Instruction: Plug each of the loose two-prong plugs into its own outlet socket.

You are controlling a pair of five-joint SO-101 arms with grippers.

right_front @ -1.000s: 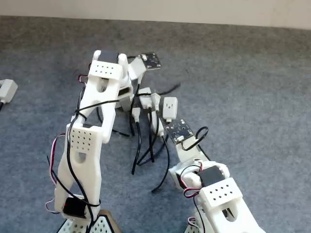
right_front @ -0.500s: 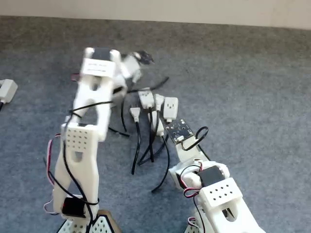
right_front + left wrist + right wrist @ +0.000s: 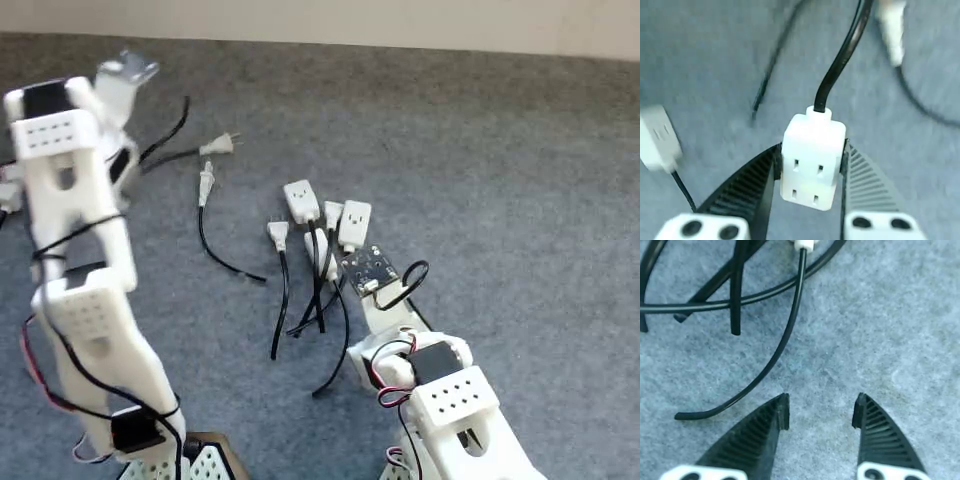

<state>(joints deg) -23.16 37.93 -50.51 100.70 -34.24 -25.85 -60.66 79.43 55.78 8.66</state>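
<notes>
Judging by how things lie, nothing is plugged in yet. In the high view one two-prong plug (image 3: 220,146) and a second plug (image 3: 207,182) lie loose on the grey carpet (image 3: 500,150) toward eleven o'clock. Some other outlet sockets (image 3: 352,222) sit bunched with their black cords (image 3: 283,300) near the centre, none mated that I can see. The left gripper (image 3: 811,150) is clamped on the sides of one white outlet socket (image 3: 812,175), whose slotted face points at the wrist camera. That arm stands tall at ten o'clock. The right gripper (image 3: 821,410) hangs low at five o'clock of the cluster, jaws parted wide and empty over the carpet.
</notes>
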